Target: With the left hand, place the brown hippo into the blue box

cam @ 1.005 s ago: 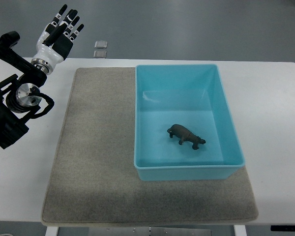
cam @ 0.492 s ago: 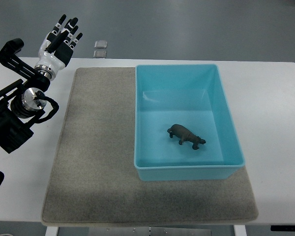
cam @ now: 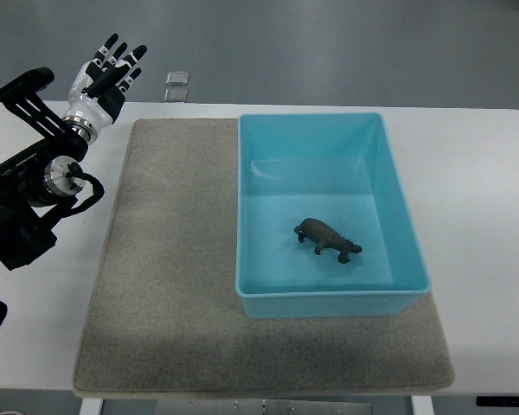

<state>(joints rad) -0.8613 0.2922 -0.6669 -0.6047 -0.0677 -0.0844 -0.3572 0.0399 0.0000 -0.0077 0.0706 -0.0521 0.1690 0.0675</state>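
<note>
White table (cam: 484,190) covered by grey mat (cam: 173,285), brown hippo (cam: 328,238) seen inside blue box (cam: 398,207), left hand (cam: 104,73) held spread, empty, past the mat's far-left corner.

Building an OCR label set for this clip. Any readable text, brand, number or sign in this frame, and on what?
None readable.
Light blue plastic box: plain walls, no print.
Small brown toy hippo inside it: no markings.
Grey felt mat and white table: blank.
Two small grey squares beyond the table's far edge: too small to tell if they carry print.
Left black-and-white robot hand, fingers spread: no legible lettering.
</note>
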